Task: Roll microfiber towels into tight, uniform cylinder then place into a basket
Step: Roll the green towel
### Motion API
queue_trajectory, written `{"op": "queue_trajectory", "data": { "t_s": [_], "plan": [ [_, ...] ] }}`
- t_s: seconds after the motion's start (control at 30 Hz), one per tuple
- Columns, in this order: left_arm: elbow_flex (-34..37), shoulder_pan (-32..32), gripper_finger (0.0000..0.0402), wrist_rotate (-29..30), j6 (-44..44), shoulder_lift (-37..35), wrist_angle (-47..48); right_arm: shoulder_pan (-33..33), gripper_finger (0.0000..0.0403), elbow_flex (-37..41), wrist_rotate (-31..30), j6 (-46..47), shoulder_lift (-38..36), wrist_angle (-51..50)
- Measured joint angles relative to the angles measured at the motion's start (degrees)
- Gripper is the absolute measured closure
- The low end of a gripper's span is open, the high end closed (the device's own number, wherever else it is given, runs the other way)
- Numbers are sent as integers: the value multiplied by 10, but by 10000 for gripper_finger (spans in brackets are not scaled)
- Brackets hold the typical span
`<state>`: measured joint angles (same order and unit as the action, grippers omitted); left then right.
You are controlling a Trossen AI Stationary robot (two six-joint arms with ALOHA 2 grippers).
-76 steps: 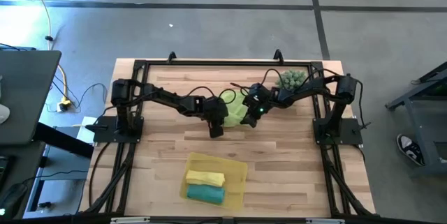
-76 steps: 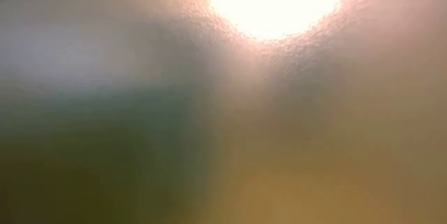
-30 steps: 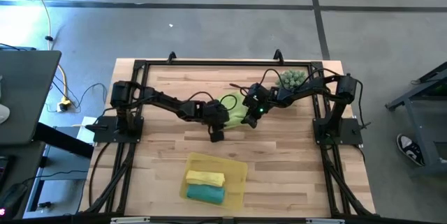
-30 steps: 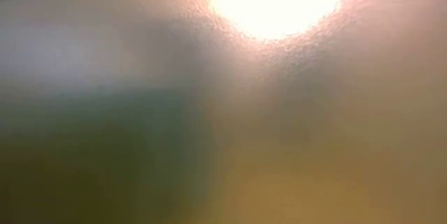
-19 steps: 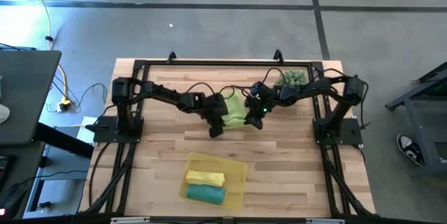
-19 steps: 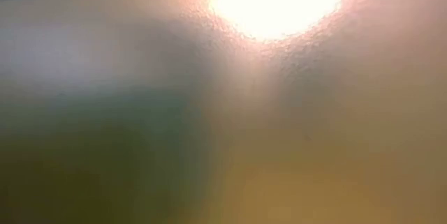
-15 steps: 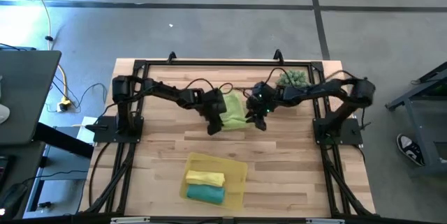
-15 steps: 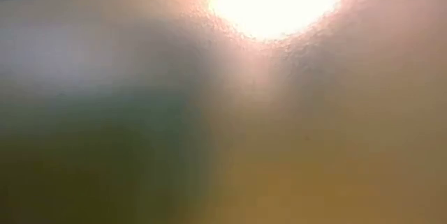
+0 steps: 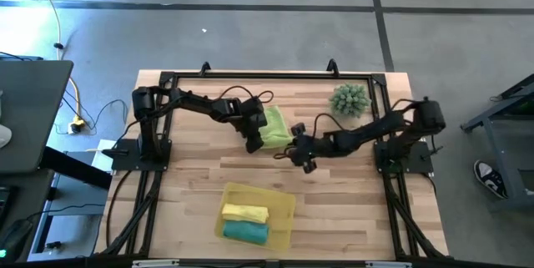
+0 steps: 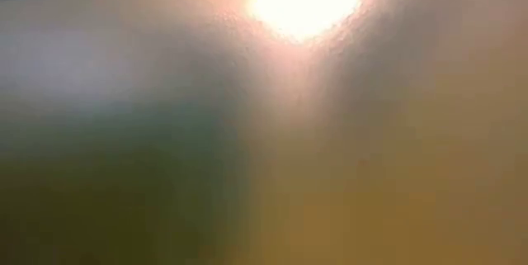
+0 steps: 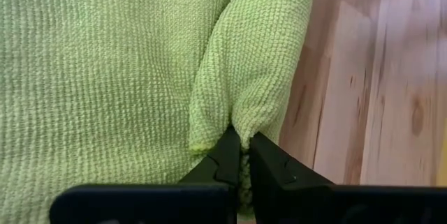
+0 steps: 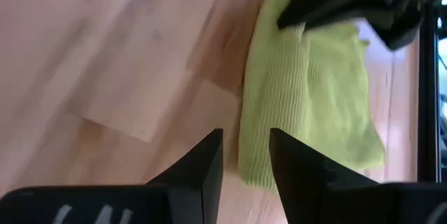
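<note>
Left tool (image 11: 241,155) pinches lime towel (image 9: 275,126) beside plant (image 9: 350,99).

plant (image 9: 350,99): spiky green, table far right | table (image 9: 350,209): light wood

Lime green towel (image 11: 105,63), fine waffle weave; left hand (image 11: 241,161) black. Basket (image 9: 286,207) translucent yellow, containing one bright yellow towel (image 9: 244,213) and one teal towel (image 9: 246,232). Surface (image 9: 350,209) pale wood with plank grain; beyond the lime green towel, a spiky green plant (image 9: 350,99).

Overhead looks straight down; both wrist views sit close on the lime towel (image 11: 105,63), low view blurred
</note>
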<state>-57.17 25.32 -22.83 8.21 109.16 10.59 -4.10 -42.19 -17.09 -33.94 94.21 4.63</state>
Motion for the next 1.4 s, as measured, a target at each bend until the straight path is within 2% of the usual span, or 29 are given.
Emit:
{"op": "queue_trajectory", "data": {
  "t_s": [0.07, 0.2, 0.33, 0.6, 0.7, 0.93, 1.2, 1.4],
  "plan": [
    [0, -3, 398, -1, -2, 0, 1, 2, 292, 0, -14, -1, 19, 10],
    [0, -6, 398, -1, -3, 0, 0, 11, 292, 0, 17, 7, 45, 26],
    [0, -6, 398, -1, 0, 0, 1, 19, 288, 0, 11, 20, 56, 34],
    [1, -6, 398, -6, -3, 1, -1, 37, 216, 0, 10, 19, 57, 61],
    [1, -6, 398, -7, -4, 1, -1, 46, 202, 0, 12, 15, 59, 66],
    [1, -6, 399, -16, -24, 2, -3, 76, 198, -3, 43, 14, 86, 92],
    [1, -7, 399, -19, -64, 2, -4, 93, 200, -3, 47, -15, 109, 140],
    [1, -11, 397, -20, -123, 2, -4, 114, 227, -3, 72, 10, 134, 148]
  ]
}}
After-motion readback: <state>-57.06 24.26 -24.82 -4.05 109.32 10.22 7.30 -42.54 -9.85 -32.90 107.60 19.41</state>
